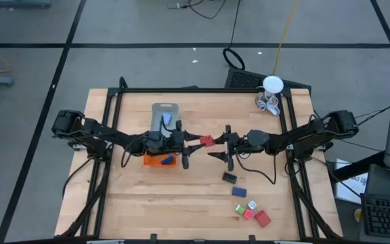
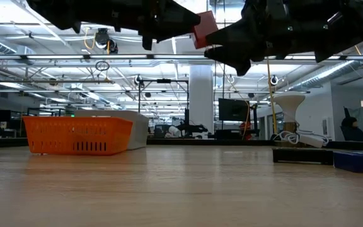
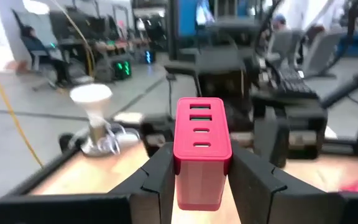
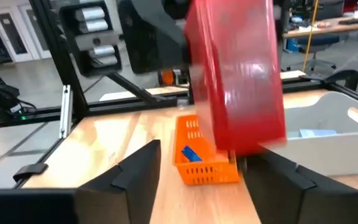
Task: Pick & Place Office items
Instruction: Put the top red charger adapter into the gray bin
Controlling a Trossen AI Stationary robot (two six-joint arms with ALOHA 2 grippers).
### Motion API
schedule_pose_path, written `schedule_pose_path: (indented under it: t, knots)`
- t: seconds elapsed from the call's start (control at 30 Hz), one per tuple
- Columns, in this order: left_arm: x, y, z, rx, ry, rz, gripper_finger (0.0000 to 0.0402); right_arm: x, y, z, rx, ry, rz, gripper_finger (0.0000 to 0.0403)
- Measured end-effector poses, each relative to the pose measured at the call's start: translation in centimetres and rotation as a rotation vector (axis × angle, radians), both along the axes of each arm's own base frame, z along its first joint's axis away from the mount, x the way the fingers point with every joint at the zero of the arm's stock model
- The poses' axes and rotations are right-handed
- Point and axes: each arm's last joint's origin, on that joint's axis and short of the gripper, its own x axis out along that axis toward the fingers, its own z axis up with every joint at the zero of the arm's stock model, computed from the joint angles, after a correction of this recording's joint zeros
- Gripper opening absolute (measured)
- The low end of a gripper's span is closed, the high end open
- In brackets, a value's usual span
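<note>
Step in hand: mid-air handover of the red block [image 1: 208, 141], by the look of it, at centre frame of the high view, above the worktop [image 1: 181, 196].
Left pincer [image 3: 202, 168]: clamped on the red block's lower sides; slotted face pointing toward the wrist.
Right pincer [image 4: 207, 165]: fingers apart, astride the block, apparently not gripping.
Doing it well: keep left grip firm; draw right arm straight back, clear of the block, before swinging left toward the orange tray [image 1: 160, 160].
Block versus pincers: between both tips, well above the worktop.
Other items: lower right of high view, near the black piece [image 1: 229, 178].
</note>
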Motion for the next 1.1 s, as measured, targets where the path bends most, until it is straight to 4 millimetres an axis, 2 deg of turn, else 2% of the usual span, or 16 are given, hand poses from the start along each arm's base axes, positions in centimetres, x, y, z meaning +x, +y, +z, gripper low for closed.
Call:
schedule_pose_path:
  t: [0.2, 0.5, 0.63, 0.83, 1.1]
  knots:
    - [-1.0, 0.2, 1.5, 0.011, -0.007, 0.079, 0.012, -1.3, -0.1, 1.3, -0.013, 0.055, 0.001, 0.024]
    - [-4.3, 0.6, 4.2, 0.025, 0.084, 0.136, 0.012, -2.9, -0.2, 2.5, -0.041, 0.093, 0.002, 0.0242]
    - [-5.7, 0.7, 4.6, 0.04, 0.128, 0.197, 0.012, -3.0, -0.2, 2.4, -0.042, 0.103, 0.003, 0.0242]
    - [-8.1, 1.5, 3.4, 0.027, 0.141, 0.305, 0.012, -3.0, -0.2, 2.4, -0.05, 0.109, 0.003, 0.0242]
    - [-11.7, 3.2, -0.5, -0.076, 0.152, 0.456, 0.012, -3.0, -0.2, 2.4, -0.05, 0.107, 0.003, 0.0242]
